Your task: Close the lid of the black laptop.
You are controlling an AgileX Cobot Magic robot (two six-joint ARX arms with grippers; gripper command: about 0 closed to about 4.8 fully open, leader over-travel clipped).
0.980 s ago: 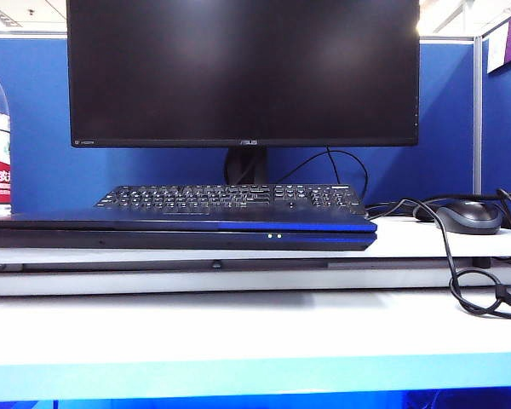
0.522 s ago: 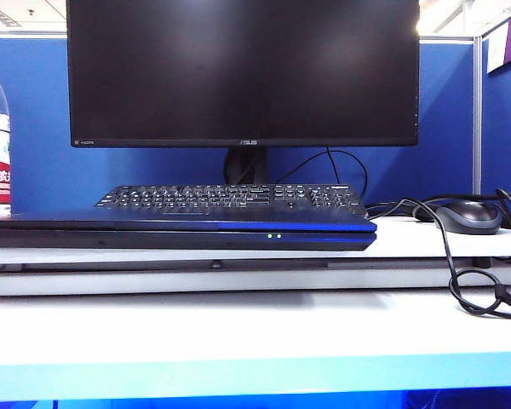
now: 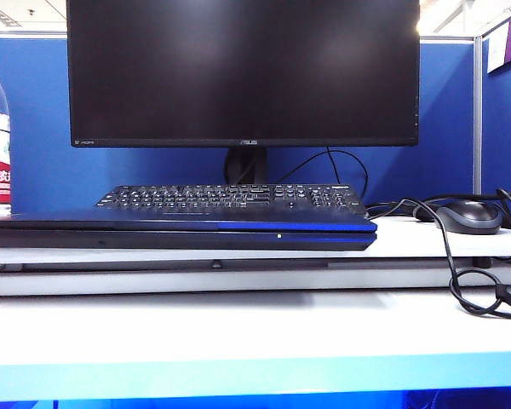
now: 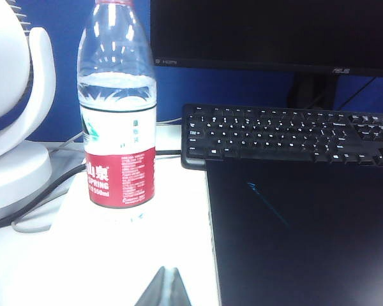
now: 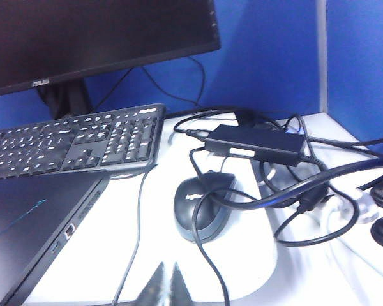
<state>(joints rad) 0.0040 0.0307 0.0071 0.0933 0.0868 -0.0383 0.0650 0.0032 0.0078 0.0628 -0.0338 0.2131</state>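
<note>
Black laptop [image 3: 179, 230] with lid [image 4: 303, 233] down flat, neither arm in the exterior view, left gripper [image 4: 164, 288] tip near the water bottle [image 4: 118, 108], right gripper [image 5: 166, 285] tip beside the mouse [image 5: 201, 205], both seemingly pressed together, hard to tell.

The monitor [image 3: 243, 72] reads "ASUS" at six o'clock on its bezel. The water bottle [image 4: 117, 108] carries a red label with "SPRING" and Chinese characters, seemingly "山泉".

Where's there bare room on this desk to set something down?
Bare white desk lies between the water bottle and the laptop. Right of the laptop, only a strip before the mouse; beyond it, cables and a power brick crowd.
</note>
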